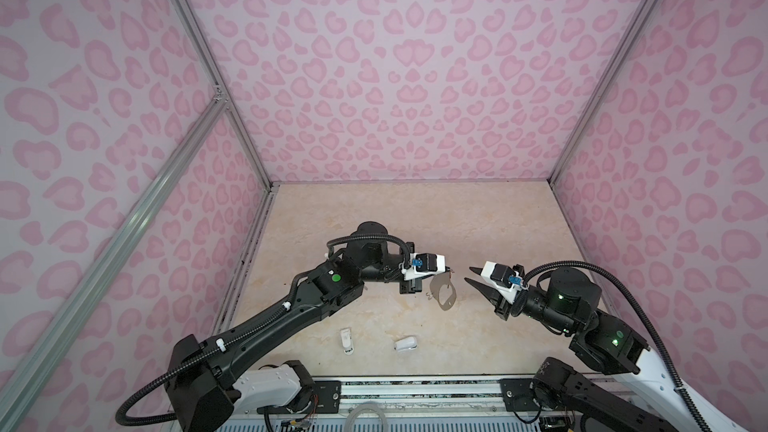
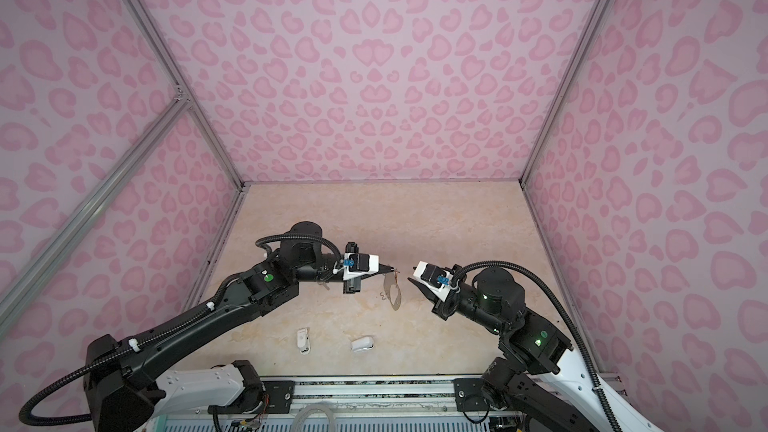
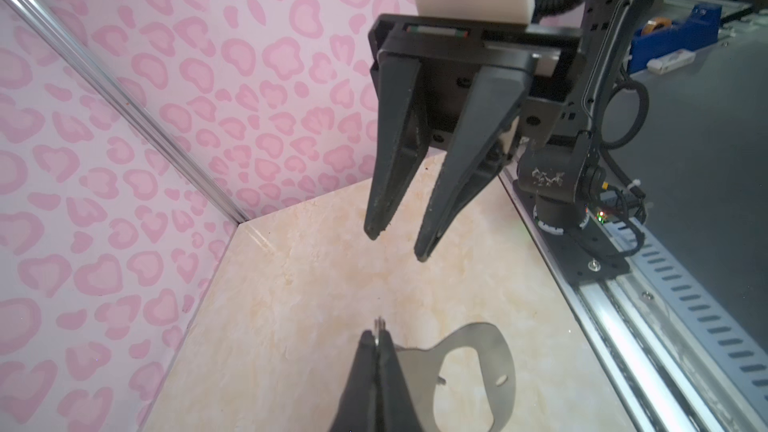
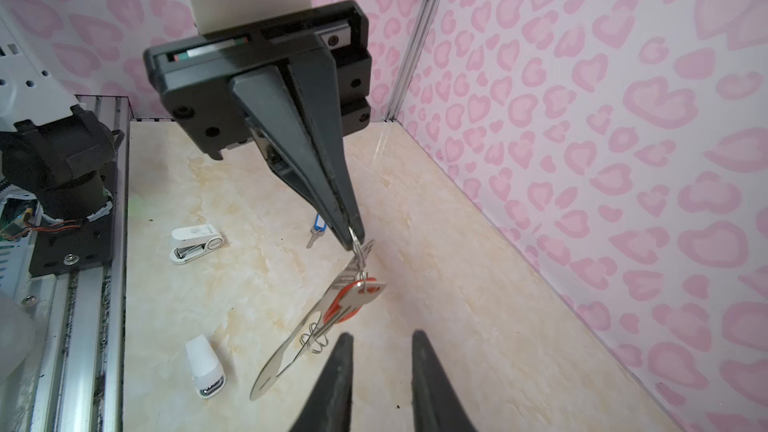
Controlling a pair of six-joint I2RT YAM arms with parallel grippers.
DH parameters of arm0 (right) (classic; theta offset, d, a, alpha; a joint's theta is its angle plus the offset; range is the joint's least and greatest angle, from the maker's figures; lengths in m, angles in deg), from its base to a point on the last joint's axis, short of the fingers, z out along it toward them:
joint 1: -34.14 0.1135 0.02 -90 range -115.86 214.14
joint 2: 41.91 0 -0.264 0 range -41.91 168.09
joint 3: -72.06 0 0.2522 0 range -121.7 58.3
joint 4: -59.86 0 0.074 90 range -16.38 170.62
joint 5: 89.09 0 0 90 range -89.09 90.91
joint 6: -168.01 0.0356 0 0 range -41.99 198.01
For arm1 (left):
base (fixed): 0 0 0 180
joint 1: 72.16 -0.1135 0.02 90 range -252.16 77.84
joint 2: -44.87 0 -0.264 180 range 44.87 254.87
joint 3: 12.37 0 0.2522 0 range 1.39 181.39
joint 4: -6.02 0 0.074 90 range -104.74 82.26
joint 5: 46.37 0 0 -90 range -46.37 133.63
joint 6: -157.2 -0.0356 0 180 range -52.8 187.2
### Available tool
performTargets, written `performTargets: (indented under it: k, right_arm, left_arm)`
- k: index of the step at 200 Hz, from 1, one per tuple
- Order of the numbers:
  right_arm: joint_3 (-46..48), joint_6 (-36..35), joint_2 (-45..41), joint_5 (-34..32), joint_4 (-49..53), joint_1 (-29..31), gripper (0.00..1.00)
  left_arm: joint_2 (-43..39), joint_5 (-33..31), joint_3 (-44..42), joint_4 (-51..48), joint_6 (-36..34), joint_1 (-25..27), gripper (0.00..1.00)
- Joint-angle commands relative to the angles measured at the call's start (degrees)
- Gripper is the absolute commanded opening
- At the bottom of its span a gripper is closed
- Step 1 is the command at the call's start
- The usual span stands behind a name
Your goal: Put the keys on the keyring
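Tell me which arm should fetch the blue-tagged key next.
Right. The right gripper is open and empty, while the left gripper is shut on the keyring, holding it up. The blue-tagged key lies loose on the table.

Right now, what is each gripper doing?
Left gripper: closed, holding the keyring.
Right gripper: open, empty.

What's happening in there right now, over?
Left gripper shut on the keyring, held aloft; right gripper open, empty. Orange-tagged key hangs from keyring; blue-tagged key lies on table. Nothing in the way.
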Motion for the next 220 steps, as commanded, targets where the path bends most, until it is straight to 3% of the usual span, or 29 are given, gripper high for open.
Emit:
performTargets:
  k: [1, 64, 220]
  right_arm:
    - [1.0, -0.2, -0.1, 0.4, -5.9, 0.6, 0.24]
    - [-0.2, -2.6, 3.1, -3.9, -8.4, 4.9, 0.20]
    - [-0.6, -4.8, 2.2, -5.8, -9.7, 5.1, 0.18]
  left_arm:
    - [-0.7, 5.6, -2.6, 16.6, 10.4, -0.5, 0.03]
    - [-0.6, 6.0, -6.0, 26.7, 18.4, -1.5, 0.03]
    - [0.5, 7.9, -4.9, 24.7, 18.3, -1.7, 0.03]
